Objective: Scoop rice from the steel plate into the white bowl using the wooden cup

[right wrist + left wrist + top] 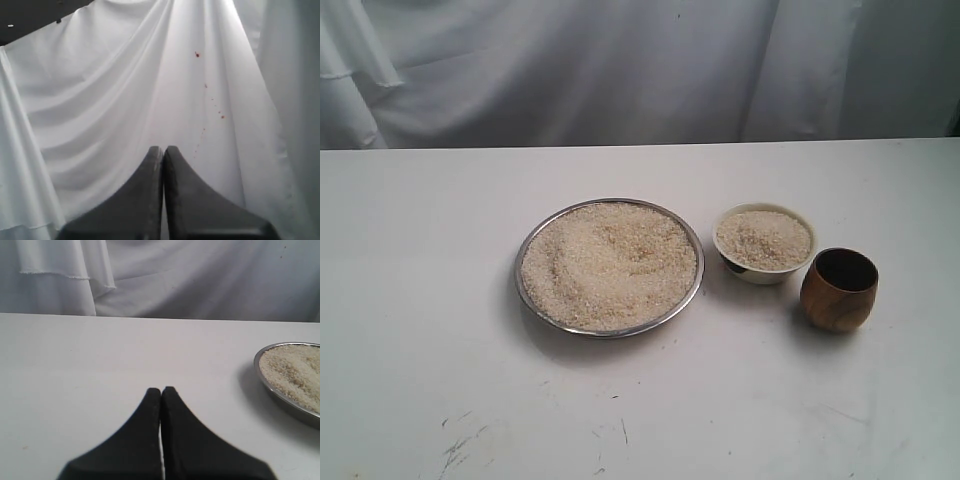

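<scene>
The steel plate lies at the table's middle, covered by a heap of rice. To its right stands the white bowl, holding rice to near its rim. The wooden cup stands upright and empty just right of the bowl. Neither arm shows in the exterior view. My left gripper is shut with nothing in it, well above bare table, with the plate and its rice off to one side. My right gripper is shut and empty, facing only the white cloth.
A white cloth backdrop hangs behind the table's far edge. The white tabletop has dark scuff marks near its front left.
</scene>
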`<move>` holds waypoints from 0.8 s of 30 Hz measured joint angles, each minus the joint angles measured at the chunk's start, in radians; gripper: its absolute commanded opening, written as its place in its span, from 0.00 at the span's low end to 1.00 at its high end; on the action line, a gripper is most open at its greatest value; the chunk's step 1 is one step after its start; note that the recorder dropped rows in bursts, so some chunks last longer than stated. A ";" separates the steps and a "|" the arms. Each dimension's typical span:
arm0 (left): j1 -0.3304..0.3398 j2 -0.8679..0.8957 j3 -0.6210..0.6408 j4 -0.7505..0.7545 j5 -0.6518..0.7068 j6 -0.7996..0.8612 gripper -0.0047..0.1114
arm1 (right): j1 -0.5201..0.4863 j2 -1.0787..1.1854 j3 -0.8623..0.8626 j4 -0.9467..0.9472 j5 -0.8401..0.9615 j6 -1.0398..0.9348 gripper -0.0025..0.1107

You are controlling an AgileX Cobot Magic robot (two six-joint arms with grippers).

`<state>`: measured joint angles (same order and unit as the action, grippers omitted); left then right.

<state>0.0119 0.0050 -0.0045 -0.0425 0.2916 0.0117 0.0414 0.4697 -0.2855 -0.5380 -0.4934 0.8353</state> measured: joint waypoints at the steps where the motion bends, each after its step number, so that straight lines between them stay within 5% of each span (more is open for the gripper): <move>1: 0.000 0.000 0.000 0.000 0.000 0.000 0.04 | 0.016 0.000 0.011 0.055 0.011 -0.066 0.02; 10: 0.000 0.000 0.000 0.000 0.000 0.000 0.04 | 0.095 0.000 0.026 0.512 0.336 -0.724 0.02; 18: 0.000 0.000 0.000 0.000 0.000 0.000 0.04 | 0.152 -0.008 0.026 0.529 0.433 -0.759 0.02; 24: 0.000 0.000 0.000 0.000 0.000 0.000 0.04 | 0.066 -0.172 0.072 0.529 0.594 -0.772 0.02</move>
<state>0.0119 0.0050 -0.0045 -0.0425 0.2916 0.0117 0.1076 0.2980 -0.2135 -0.0091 0.1003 0.0631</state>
